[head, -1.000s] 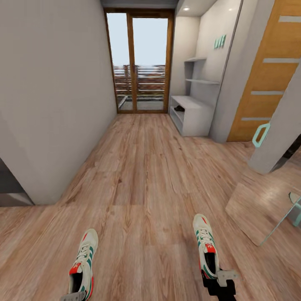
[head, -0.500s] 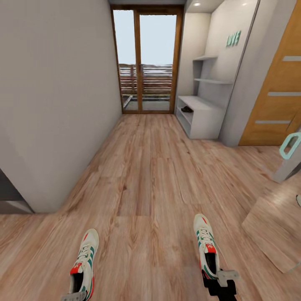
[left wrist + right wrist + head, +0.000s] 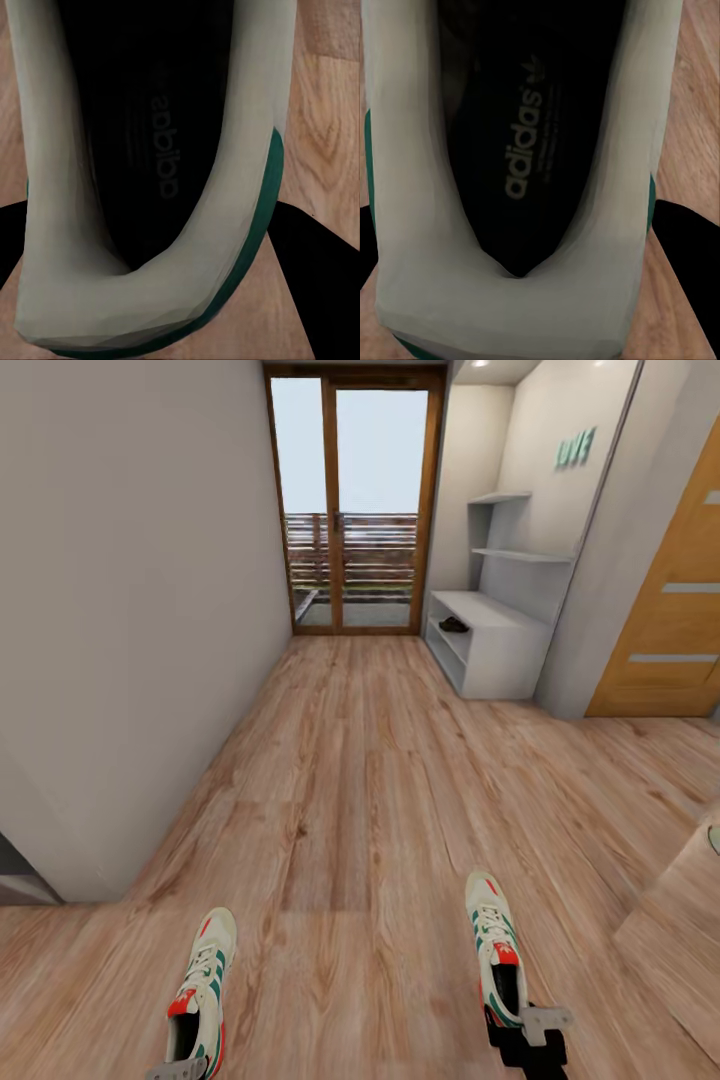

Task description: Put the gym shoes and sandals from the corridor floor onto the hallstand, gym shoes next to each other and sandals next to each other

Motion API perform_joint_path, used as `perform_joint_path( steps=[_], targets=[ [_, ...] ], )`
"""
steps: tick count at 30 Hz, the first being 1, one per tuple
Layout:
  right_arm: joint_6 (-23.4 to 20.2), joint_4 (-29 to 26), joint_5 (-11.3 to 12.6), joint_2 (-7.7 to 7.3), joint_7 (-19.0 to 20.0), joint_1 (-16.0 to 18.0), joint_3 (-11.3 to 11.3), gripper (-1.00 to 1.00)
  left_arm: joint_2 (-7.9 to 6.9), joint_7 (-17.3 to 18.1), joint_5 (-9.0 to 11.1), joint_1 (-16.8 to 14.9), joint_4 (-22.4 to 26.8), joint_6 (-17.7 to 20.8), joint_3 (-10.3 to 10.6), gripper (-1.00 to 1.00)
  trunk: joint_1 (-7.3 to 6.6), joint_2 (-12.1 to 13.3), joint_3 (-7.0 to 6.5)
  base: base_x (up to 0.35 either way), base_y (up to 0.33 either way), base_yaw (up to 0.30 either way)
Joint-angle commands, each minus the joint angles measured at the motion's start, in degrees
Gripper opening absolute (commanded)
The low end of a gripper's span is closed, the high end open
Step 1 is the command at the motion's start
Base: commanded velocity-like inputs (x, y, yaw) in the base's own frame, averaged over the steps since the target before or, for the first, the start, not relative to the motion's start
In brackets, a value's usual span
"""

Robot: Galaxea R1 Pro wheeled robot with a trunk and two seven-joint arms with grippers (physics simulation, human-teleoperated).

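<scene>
I carry two white gym shoes with green stripes and red-orange accents, toes pointing forward over the corridor floor (image 3: 370, 780). My left gripper (image 3: 178, 1070) is shut on the heel of the left gym shoe (image 3: 203, 980), whose dark inside shows close up (image 3: 150, 150). At the heel of the right gym shoe (image 3: 492, 945), also seen close up (image 3: 525, 150), my right gripper (image 3: 528, 1028) is shut as well. The white-grey hallstand (image 3: 500, 630) stands far ahead on the right. A dark sandal-like thing (image 3: 453, 625) lies on its shelf; too small to be sure.
A grey wall (image 3: 130, 610) runs along the left. A glass balcony door (image 3: 350, 510) closes the corridor's far end. An orange wooden door (image 3: 670, 610) is beside the hallstand on the right. Open wood floor stretches between me and the hallstand.
The whole head view has shifted: the camera moved, so the corridor now lies straighter ahead and the glass panel at right has slid towards the edge. Both shoes stay in the grippers.
</scene>
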State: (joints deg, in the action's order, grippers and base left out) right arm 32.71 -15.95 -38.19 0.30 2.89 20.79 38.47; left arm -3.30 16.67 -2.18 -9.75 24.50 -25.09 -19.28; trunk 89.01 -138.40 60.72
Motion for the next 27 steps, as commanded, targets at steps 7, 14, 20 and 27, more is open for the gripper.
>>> perform_joint_path(
  steps=[7,14,20,27],
  targets=[
    [3.4,0.0,-0.2,-0.03,0.3,-0.2,0.5,-1.00,0.04,0.6,-0.2,0.0,-0.1,-0.1,-0.5,-1.00,0.02,0.0,0.05,0.338,0.084,0.000],
    [4.7,0.0,-0.2,0.06,0.3,-0.7,0.6,-1.00,0.06,0.6,-0.1,0.0,-0.1,-0.1,-0.5,-1.00,0.02,0.0,0.05,0.338,0.084,0.000],
    [4.7,0.0,-0.3,0.16,0.4,-0.7,0.5,-1.00,0.08,0.6,-0.2,-0.1,-0.1,-0.1,-0.5,-1.00,0.02,0.0,0.05,0.338,0.084,0.000],
    [4.7,0.0,-0.4,0.15,0.4,-0.8,0.5,-1.00,0.08,0.6,-0.2,-0.1,-0.1,-0.1,-0.5,-1.00,0.02,0.0,0.05,0.338,0.084,0.000]
  ],
)
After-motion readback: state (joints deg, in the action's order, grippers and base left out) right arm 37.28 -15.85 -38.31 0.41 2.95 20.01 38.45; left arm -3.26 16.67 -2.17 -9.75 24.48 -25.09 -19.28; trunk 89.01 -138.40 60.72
